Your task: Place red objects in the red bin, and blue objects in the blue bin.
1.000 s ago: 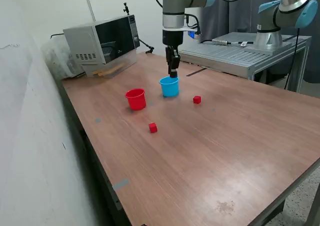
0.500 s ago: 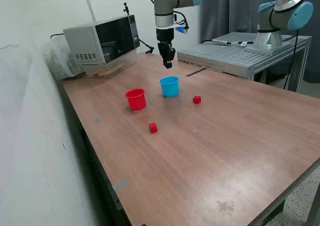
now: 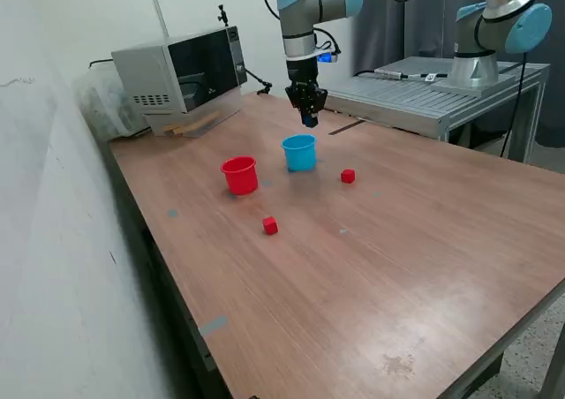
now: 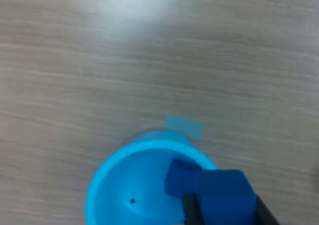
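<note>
Gripper [image 3: 307, 119] is clamped on a dark blue cube [image 4: 222, 190]. It has come down toward the blue cup [image 3: 299, 156] since a second ago and now hangs above it. Second blue cube [image 4: 177, 180] sits inside the cup. Held cube isn't dropped yet, so blue is half done by my read. Both red cubes [image 3: 348, 176] [image 3: 270, 226] unmoved on the table, outside the red cup [image 3: 240, 176].

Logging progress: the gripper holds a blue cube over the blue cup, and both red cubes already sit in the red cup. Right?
No: the exterior view shows one red cube and the other red cube on the table, outside the red cup. The rest holds.
</note>
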Robot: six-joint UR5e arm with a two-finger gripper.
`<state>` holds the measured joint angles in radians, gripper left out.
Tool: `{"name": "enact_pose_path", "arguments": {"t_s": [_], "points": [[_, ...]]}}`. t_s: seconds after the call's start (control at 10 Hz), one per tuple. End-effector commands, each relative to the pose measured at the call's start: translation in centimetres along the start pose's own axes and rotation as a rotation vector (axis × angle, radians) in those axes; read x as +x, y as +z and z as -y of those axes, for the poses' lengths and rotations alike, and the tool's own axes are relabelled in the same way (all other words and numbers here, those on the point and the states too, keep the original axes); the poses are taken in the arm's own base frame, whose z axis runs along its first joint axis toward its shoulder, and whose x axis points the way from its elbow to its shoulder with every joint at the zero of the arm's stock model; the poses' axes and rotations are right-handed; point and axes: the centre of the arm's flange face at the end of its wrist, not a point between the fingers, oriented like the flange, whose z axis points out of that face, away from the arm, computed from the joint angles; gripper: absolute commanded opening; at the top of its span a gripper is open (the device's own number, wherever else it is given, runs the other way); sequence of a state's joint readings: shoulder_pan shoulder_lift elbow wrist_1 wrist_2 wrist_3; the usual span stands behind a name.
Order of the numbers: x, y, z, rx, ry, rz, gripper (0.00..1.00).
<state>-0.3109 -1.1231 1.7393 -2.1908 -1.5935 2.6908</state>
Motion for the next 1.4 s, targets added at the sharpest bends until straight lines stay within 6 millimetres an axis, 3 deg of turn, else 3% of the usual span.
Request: {"name": "enact_pose_path", "arguments": {"t_s": [0.0,0.4,0.6,0.7,0.9,1.1,1.3], "points": [[-0.3,1.2,-1.1,-0.004,-0.037,-0.03,0.0],[-2.7,1.2,-2.7,-0.023,-0.021,-0.02,0.0],[-3.7,1.8,-2.6,-0.011,-0.007,-0.018,0.0],[-3.7,2.0,-2.6,-0.009,-0.006,-0.017,1.0],[-3.2,2.1,-2.5,-0.006,-0.01,-0.019,1.0],[-1.4,0.9,-2.4,-0.02,-0.033,-0.015,1.0],[4.3,0.2,-0.3,-0.006,-0.12,-0.026,1.0]]}}
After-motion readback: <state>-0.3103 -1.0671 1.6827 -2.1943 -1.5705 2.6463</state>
